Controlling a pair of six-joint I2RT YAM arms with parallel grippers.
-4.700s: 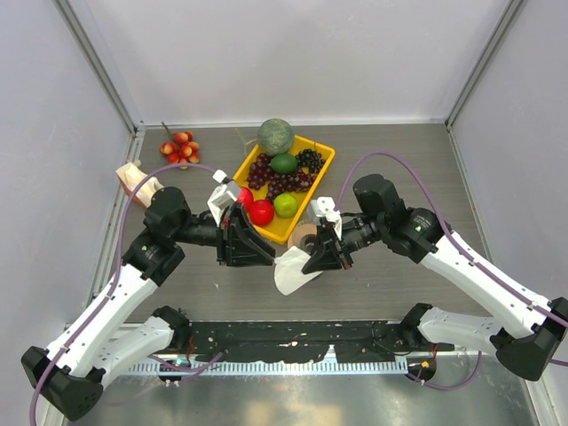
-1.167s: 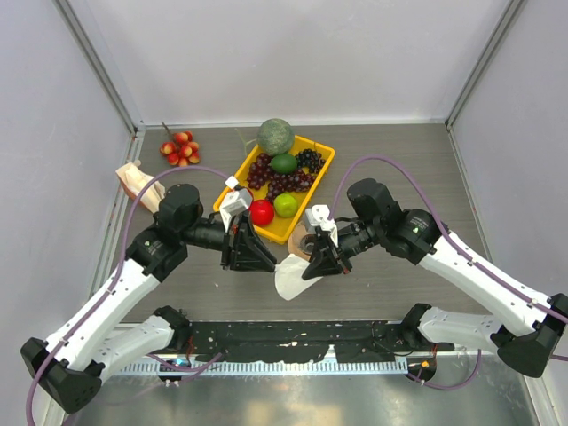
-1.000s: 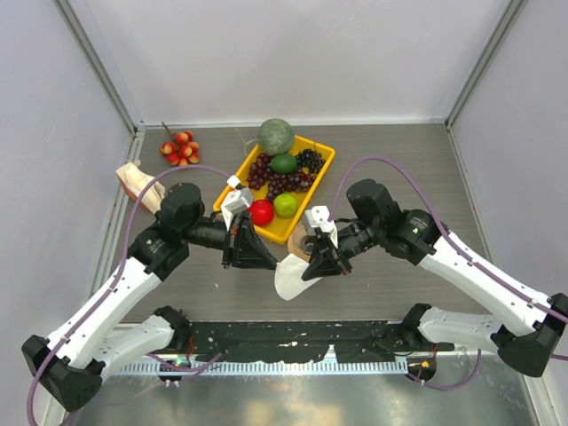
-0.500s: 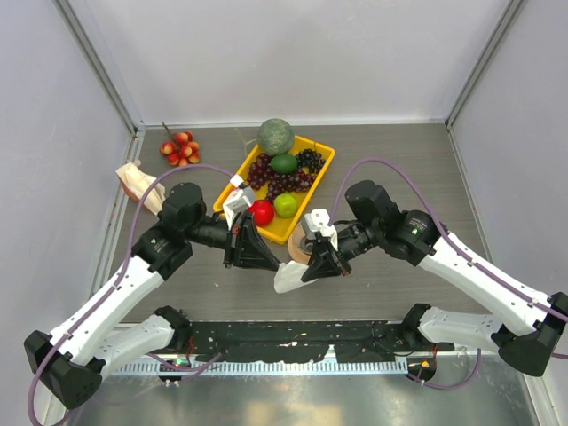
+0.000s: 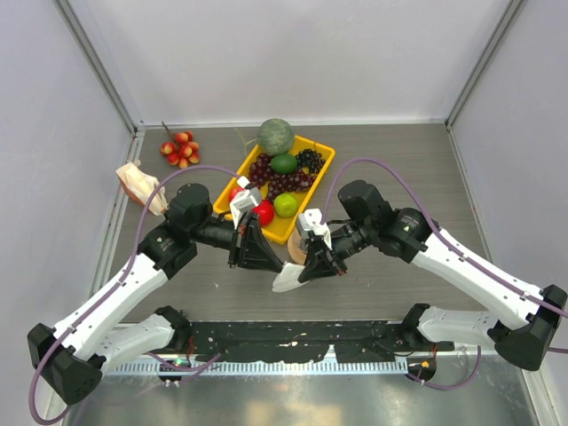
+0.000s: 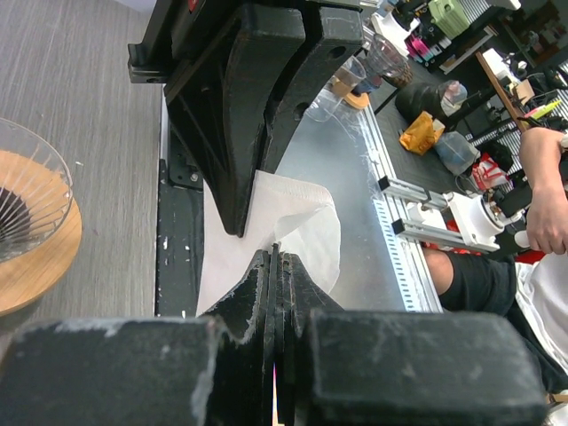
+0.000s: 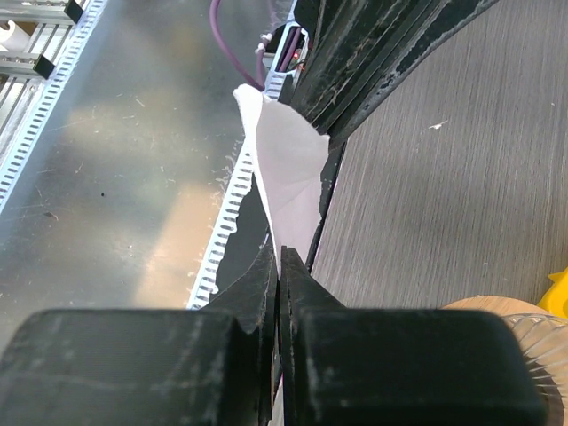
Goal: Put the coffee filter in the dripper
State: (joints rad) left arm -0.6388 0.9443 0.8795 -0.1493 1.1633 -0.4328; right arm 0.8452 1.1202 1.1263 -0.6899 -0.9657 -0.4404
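Bright, even overhead light; blurred near-lens wrist foregrounds.

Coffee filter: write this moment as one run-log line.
coffee filter: pinched by left end effector and right end effector | dripper: no filter yet

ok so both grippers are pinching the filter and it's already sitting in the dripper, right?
Not in the dripper. The left gripper and right gripper both pinch the coffee filter, but it hangs between them; the left wrist view shows the dripper empty beside it.
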